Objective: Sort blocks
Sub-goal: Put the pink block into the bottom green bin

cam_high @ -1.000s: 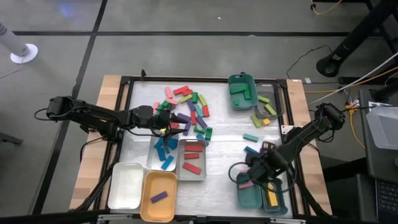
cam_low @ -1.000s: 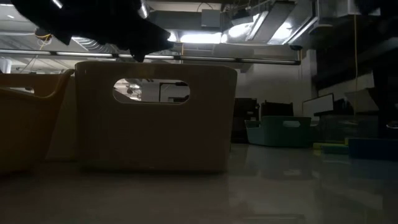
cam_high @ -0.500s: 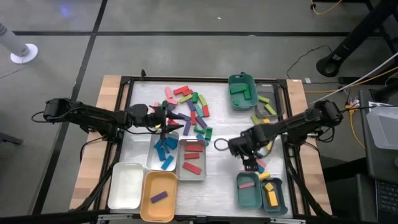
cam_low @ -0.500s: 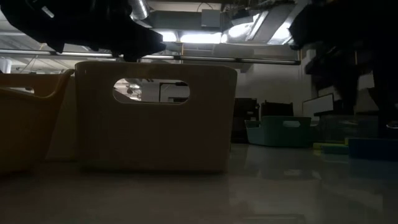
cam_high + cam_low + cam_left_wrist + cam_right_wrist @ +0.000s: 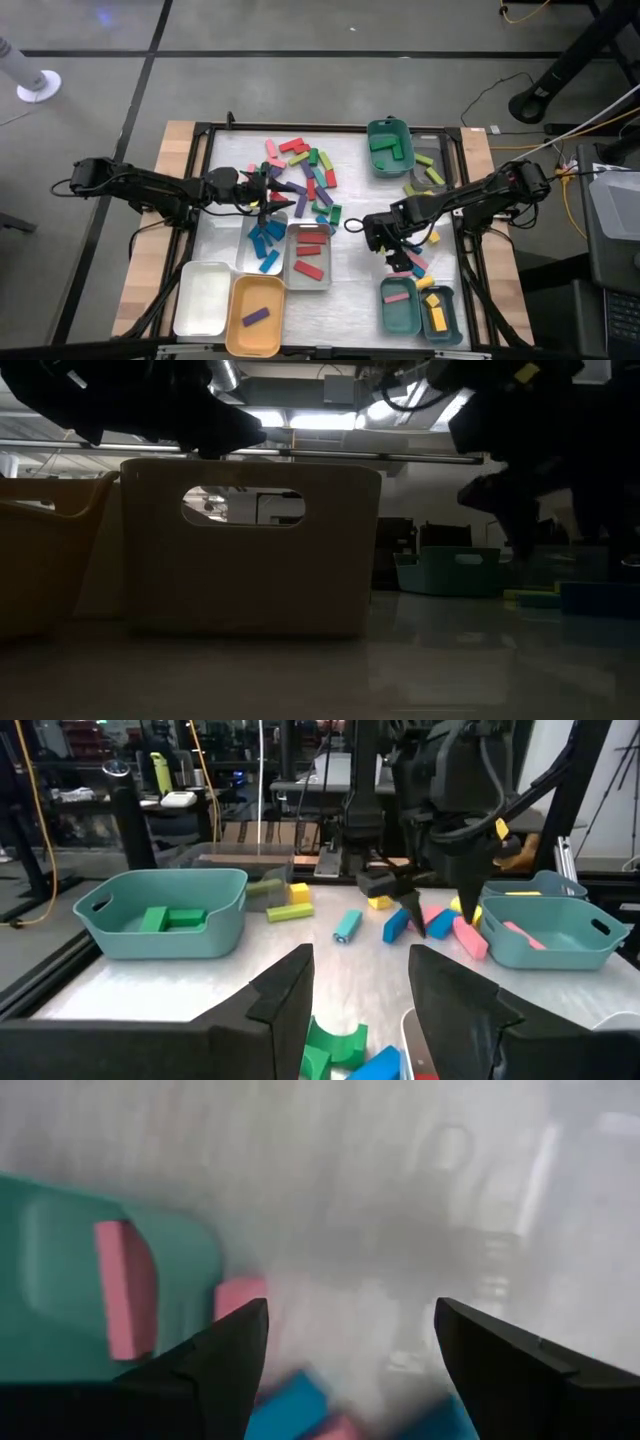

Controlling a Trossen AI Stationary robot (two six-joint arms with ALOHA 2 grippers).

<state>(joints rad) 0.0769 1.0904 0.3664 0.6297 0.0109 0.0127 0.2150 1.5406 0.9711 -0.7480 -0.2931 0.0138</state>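
Many small coloured blocks [image 5: 305, 175] lie in a loose pile on the table's far middle. My left gripper [image 5: 272, 195] reaches level over the pile's near left side, open, with nothing between its fingers [image 5: 360, 960]; a green block [image 5: 335, 1045] lies below them. My right gripper [image 5: 392, 250] points steeply down over the table's right middle, open and empty [image 5: 350, 1315]. Below it lie loose pink [image 5: 240, 1295] and blue [image 5: 300, 1402] blocks, beside a teal tray [image 5: 60, 1290] that holds a pink block [image 5: 125, 1285].
Near left stand a white tray [image 5: 203, 297], an orange tray [image 5: 240, 335] with a purple block, a tray of blue blocks [image 5: 247, 262] and a grey tray [image 5: 291, 262] of red ones. Far right stand a teal tray [image 5: 372, 150] of green blocks and a grey one [image 5: 448, 165].
My right gripper has swung from above the near right trays toward the table's middle, left and a little toward the far edge, and has turned about as it went. It has stayed open.
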